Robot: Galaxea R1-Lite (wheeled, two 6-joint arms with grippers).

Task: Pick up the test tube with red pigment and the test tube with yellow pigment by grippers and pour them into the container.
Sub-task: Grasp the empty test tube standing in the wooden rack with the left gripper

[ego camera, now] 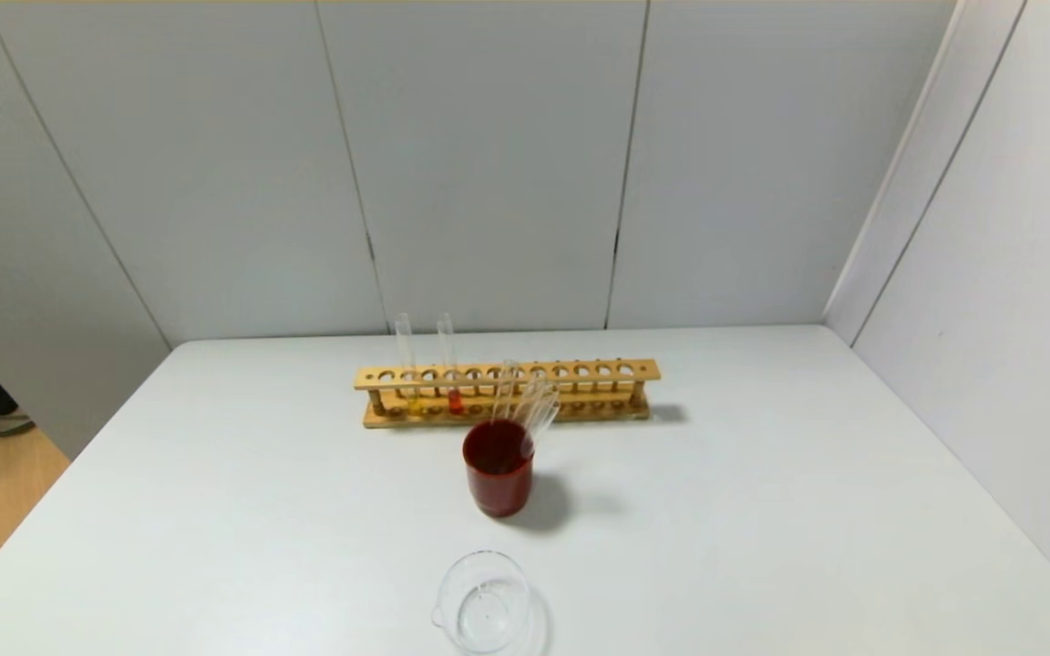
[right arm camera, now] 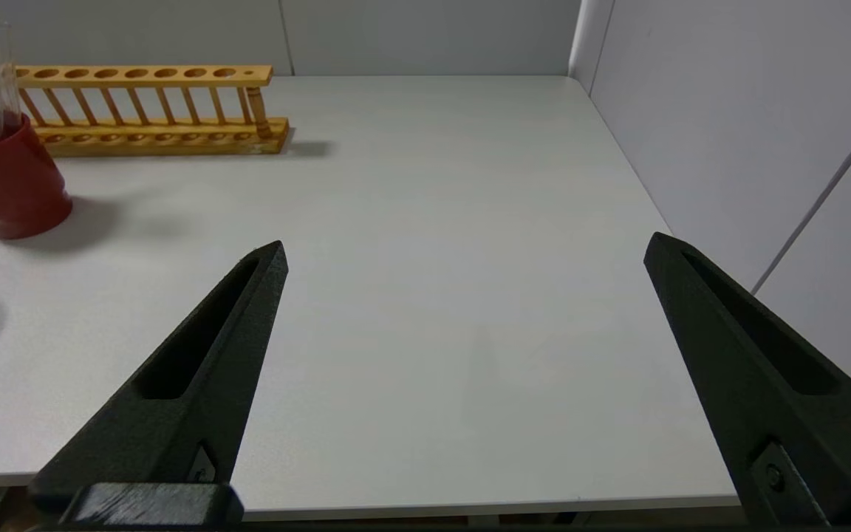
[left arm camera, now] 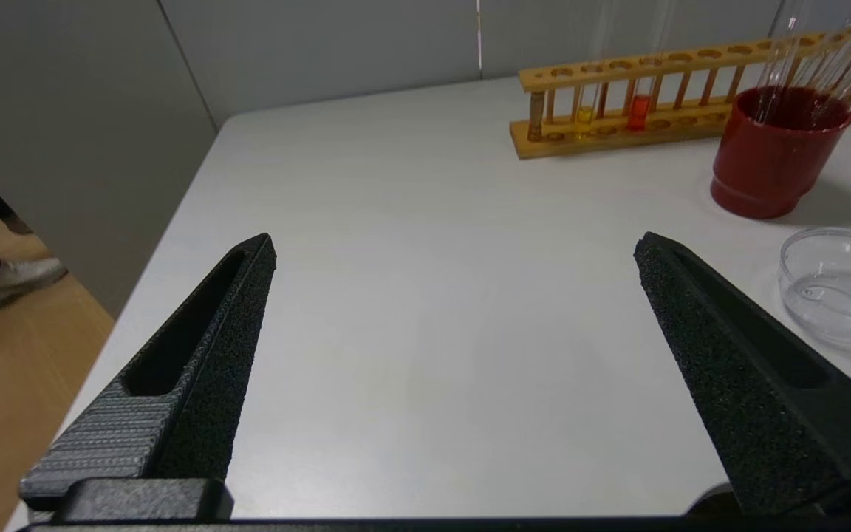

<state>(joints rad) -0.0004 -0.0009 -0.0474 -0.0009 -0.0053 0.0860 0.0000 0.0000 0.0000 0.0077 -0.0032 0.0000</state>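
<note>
Standing in the wooden rack (ego camera: 507, 394), the test tube with yellow pigment (ego camera: 408, 364) and the test tube with red pigment (ego camera: 449, 364) look fragile, slippery; grip mid-stem; both grippers' jaws gape wide, empty

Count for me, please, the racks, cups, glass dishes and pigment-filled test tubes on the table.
Wooden rack: 1
Red cup: 1
Glass container: 1
Test tube with yellow pigment: 1
Test tube with red pigment: 1
Total: 5
</note>
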